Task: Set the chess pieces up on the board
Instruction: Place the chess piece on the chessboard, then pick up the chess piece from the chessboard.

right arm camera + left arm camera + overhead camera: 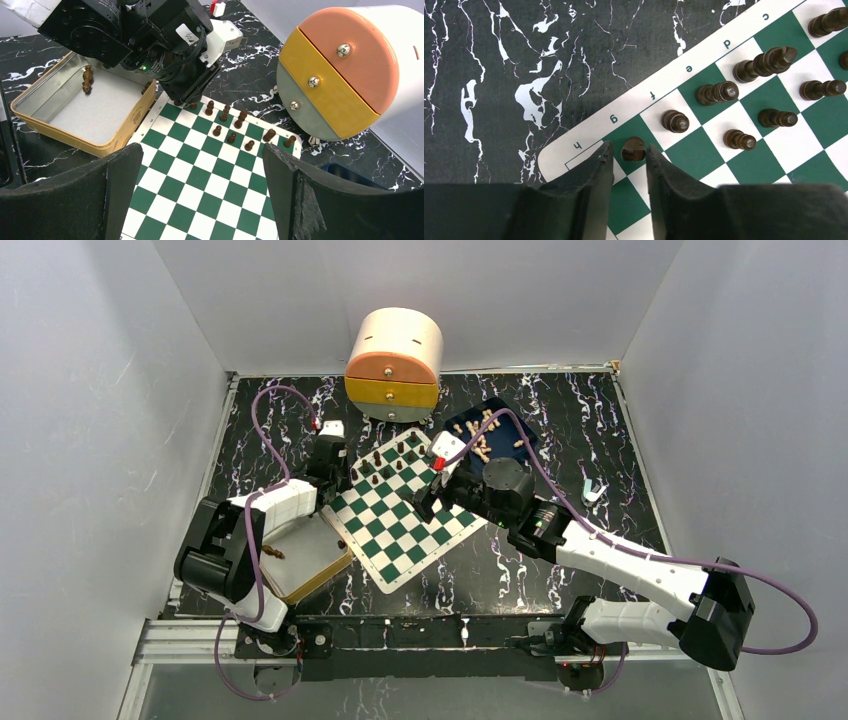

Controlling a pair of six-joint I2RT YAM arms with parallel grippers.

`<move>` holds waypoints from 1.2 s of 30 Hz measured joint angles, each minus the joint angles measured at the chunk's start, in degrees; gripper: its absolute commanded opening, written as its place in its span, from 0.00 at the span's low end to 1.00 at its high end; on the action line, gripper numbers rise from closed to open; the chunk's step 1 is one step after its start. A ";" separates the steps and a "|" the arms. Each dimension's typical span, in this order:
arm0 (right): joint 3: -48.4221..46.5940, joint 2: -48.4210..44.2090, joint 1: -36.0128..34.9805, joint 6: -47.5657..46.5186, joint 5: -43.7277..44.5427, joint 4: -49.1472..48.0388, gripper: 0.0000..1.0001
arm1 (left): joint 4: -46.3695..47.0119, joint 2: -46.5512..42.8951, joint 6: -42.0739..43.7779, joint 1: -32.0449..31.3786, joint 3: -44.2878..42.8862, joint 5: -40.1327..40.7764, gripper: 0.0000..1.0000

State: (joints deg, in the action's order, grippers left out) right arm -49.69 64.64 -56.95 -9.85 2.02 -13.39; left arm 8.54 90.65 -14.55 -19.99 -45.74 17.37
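Observation:
The green-and-white board (400, 525) lies mid-table. Several dark brown pieces (385, 468) stand along its far-left edge and also show in the right wrist view (231, 136). My left gripper (628, 148) sits low at the board's corner near the letters g and h. Its jaws are narrowly open on either side of a dark piece (633, 149) standing on the green g square, with a small gap on the left side. My right gripper (202, 160) hangs wide open and empty above the board's middle. Pale beige pieces (482, 436) lie in a dark blue tray.
A tan-rimmed tray (322, 571) at the near left holds two dark pieces (272, 553), also seen in the right wrist view (87, 79). A round drawer unit (393, 360) stands behind the board. A small white object (592, 490) lies to the right.

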 measured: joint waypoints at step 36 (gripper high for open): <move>0.00 -0.17 0.26 1.42 -2.23 0.44 0.99 | -53.24 -27.41 -44.61 2.97 -1.07 17.11 0.34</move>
State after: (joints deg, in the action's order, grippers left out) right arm -49.69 64.47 -56.69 -8.43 -0.21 -12.95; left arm -44.71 63.24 -59.16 -17.02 -46.81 34.48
